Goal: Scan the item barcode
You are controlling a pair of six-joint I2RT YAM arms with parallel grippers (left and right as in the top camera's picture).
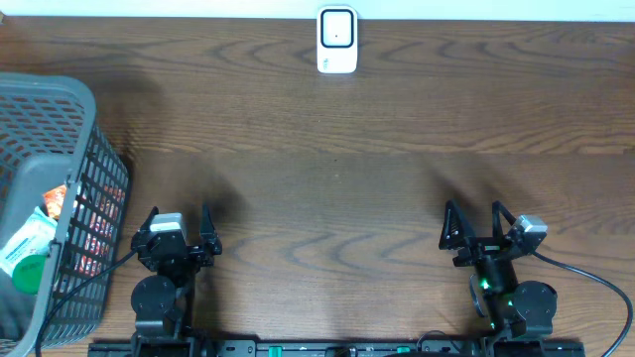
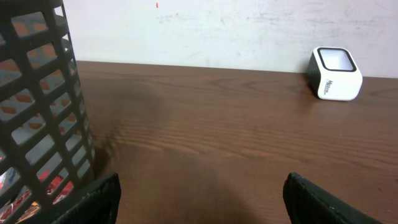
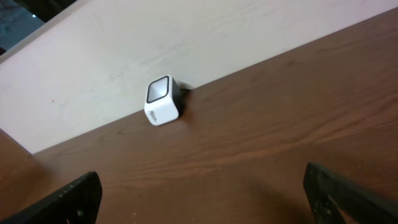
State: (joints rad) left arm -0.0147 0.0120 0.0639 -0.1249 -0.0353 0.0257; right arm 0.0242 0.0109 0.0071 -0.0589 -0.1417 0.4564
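2 grippers, overhead: left gripper (image 1: 179,216) and right gripper (image 1: 472,213) gape wide, empty, at the near side.
Items (image 1: 28,250): in the basket (image 1: 62,87), far left, none lifted yet.
Left wrist: basket wall beside its finger, so this arm is probably the picker.
Right wrist: scanner (image 3: 163,101) against the back wall, window tilted up for a barcode pass.

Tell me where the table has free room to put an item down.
Bare: the wide strip of table between the scanner and the left gripper and right gripper, and the whole right side. Crowded: the left edge, where the basket stands beside the left gripper.
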